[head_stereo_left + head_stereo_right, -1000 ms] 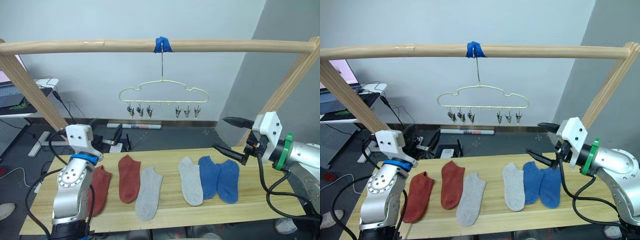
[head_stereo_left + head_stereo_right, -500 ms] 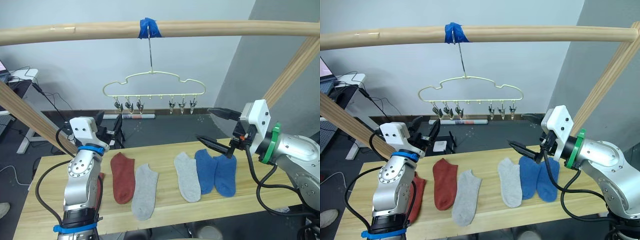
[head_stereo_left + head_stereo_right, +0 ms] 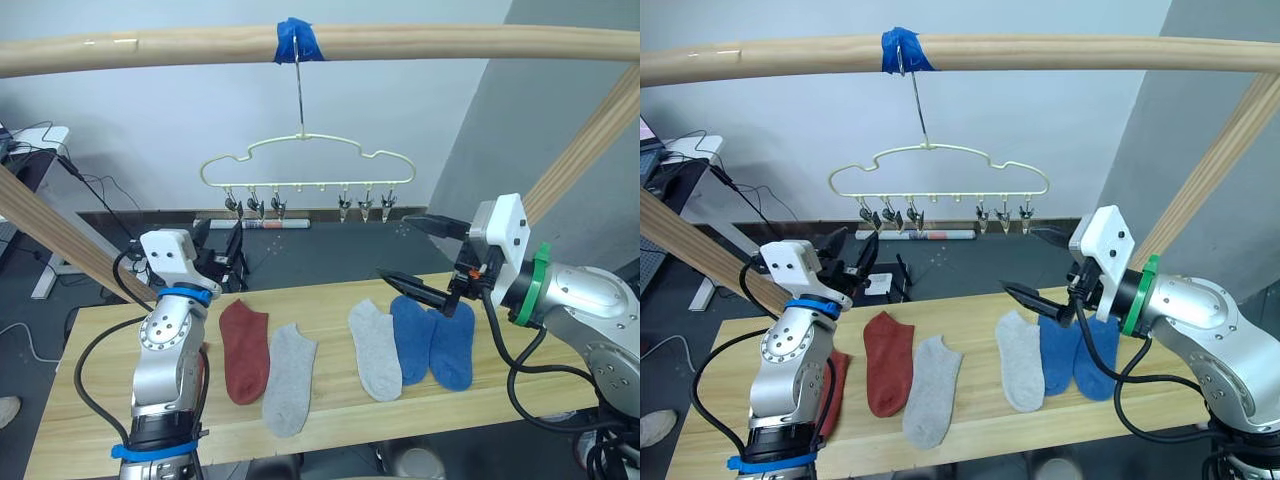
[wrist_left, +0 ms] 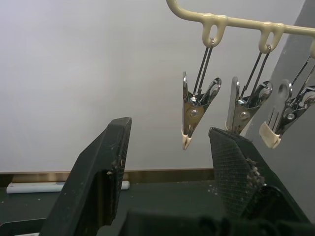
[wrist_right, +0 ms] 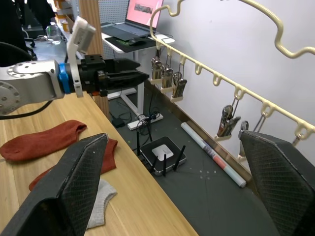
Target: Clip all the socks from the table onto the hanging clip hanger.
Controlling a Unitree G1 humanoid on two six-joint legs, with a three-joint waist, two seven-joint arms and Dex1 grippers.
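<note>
The six short knit ankle socks look light, limp and easily bunched, so each would likely drape when lifted and is best pinched at the cuff edge, leaving a flap of fabric for a clip to bite. They lie flat in a row on the long pale yellowish plank table point(image 3: 330, 400): counted from the robot's left, one rust-red sock point(image 3: 835, 392) mostly hidden behind the left forearm, a second rust-red sock point(image 3: 243, 350), a light grey sock point(image 3: 290, 378), a second light grey sock point(image 3: 373, 348), then two blue socks point(image 3: 410, 338) point(image 3: 452, 345) touching side by side. Above the table, well apart from it, the thin cream-yellow wavy wire clip hanger point(image 3: 305, 170) hangs from the round wooden pole point(image 3: 450, 42), carrying six small silver clips, three toward each end, all empty. The left gripper point(image 4: 170, 147) is raised toward the left clips, fingers spread and holding nothing. The right gripper point(image 3: 420, 258) hovers above the blue socks, jaws wide apart and empty.
</note>
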